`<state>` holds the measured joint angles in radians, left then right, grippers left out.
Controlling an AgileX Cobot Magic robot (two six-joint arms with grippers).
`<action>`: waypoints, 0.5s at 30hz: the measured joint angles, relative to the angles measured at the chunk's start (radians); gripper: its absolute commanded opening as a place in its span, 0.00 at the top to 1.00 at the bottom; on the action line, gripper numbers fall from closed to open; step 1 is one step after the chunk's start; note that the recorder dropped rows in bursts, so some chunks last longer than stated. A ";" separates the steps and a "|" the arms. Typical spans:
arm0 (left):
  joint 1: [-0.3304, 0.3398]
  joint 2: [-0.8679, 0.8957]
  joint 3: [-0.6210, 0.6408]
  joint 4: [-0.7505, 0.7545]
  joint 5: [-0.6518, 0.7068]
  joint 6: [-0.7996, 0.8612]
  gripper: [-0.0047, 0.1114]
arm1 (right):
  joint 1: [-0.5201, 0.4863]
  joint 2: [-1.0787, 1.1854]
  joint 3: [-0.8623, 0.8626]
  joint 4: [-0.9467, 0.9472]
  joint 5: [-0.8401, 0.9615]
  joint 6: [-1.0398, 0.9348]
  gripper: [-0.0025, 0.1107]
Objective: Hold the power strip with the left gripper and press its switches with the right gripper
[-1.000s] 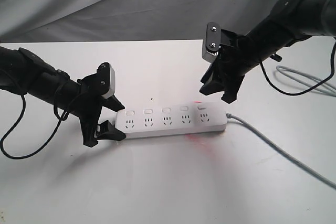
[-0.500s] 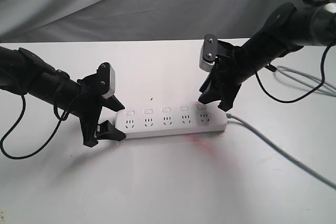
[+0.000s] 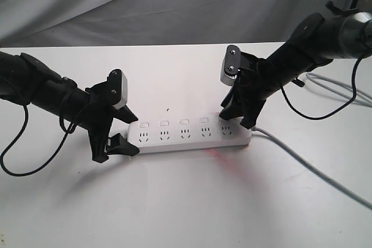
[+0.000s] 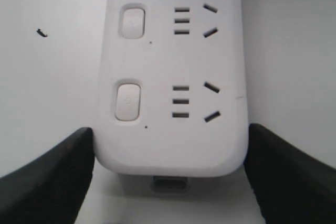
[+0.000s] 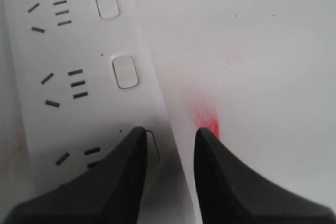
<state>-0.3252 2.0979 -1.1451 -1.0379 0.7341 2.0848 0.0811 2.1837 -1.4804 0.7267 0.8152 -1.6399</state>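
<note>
**Exterior view.** The strip (image 3: 192,133) lies flat near the middle of the tabletop (image 3: 174,201), its long axis running from 9 to 3 o'clock. The row of five switches (image 3: 183,121) runs along its 12 o'clock edge. A cord (image 3: 314,169) leaves the 3 o'clock end and trails off toward 4 o'clock. The left tool (image 3: 132,134) comes in from 9 o'clock and straddles the strip's 9 o'clock end, one finger on each long side. The right tool (image 3: 237,120) reaches down from 2 o'clock, with its tips at the switch nearest the cord. I note a faint red smear (image 3: 224,156) on the tabletop at the strip's 6 o'clock edge, below that end.

**Left wrist view.** The rounded end of the strip sits between both fingers (image 4: 50,179). Each finger meets a side wall with no gap that I can see, so I log the left tool as pinching the strip across its width. Two switches (image 4: 128,101) and two sockets show beyond the fingers.

**Right wrist view.** The fingers (image 5: 123,174) are drawn close, with a narrow gap between them and nothing held. One tip covers part of the end switch (image 5: 153,145). The other tip hangs just off the strip's edge, beside a red mark (image 5: 207,119) on the tabletop. I cannot tell whether the covering tip is touching the switch. Two more switches are in plain sight further along.
</note>
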 measured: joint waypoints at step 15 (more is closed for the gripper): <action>0.000 0.000 0.000 0.000 0.000 0.000 0.39 | 0.021 0.016 0.000 0.043 -0.015 -0.012 0.71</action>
<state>-0.3252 2.0979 -1.1451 -1.0379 0.7341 2.0848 0.1025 2.1995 -1.4804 0.7692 0.8003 -1.6523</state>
